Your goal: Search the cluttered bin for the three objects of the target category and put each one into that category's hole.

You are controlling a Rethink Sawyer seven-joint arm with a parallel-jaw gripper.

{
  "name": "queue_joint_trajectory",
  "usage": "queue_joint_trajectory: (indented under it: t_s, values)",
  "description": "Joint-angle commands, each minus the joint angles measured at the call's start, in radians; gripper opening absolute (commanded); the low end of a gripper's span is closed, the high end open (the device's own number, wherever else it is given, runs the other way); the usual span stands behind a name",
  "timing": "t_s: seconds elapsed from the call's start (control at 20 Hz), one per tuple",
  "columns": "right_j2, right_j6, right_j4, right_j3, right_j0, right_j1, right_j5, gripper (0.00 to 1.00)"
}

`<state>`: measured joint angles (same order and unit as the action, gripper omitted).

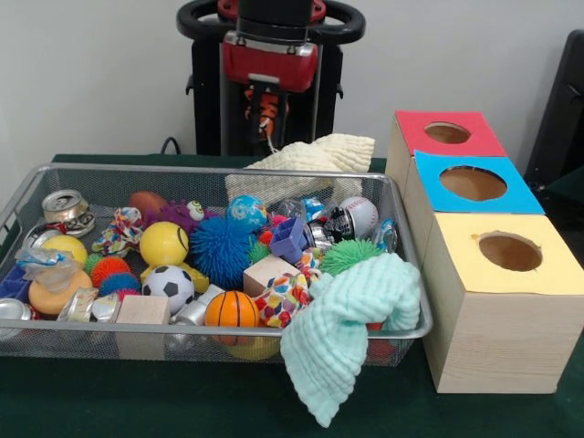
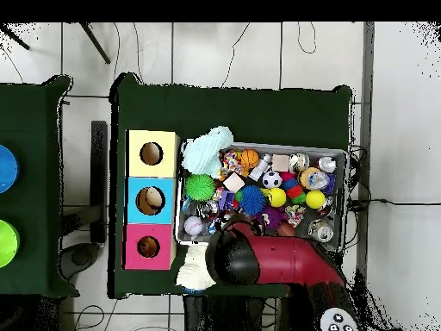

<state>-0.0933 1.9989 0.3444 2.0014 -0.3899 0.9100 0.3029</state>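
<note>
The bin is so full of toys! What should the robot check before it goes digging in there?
1. Holes free: the yellow box, blue box and red box all show open holes: ok.
2. Toys uncovered: the mint cloth hangs over the bin's corner, hiding things: not ok.
3. Cream cloth lies on the far rim: not ok.
4. Tool above the clutter, holding an orange, black-striped toy: not ok.
5. Tool open or shut: mostly shut.
6. Balls in sight, like the basketball: ok.
</note>
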Motion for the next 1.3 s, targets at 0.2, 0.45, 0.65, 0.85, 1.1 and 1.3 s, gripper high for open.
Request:
queue_joint_trajectory:
  t_s: [0.2,0.45,0.65,0.85,1.1,1.3]
  values:
    - [0.072,0.255,-0.135,0.073,0.132,-0.017,0.06,0.0]
    - [0.115,0.297,-0.213,0.085,0.225,-0.031,0.042,0.0]
    - [0.147,0.325,-0.272,0.099,0.297,-0.058,-0.001,0.0]
    - [0.172,0.319,-0.315,0.11,0.341,-0.075,-0.03,0.0]
    - [0.186,0.334,-0.368,0.123,0.395,-0.117,-0.09,0.0]
    - [0.193,0.346,-0.413,0.138,0.442,-0.148,-0.135,0.0]
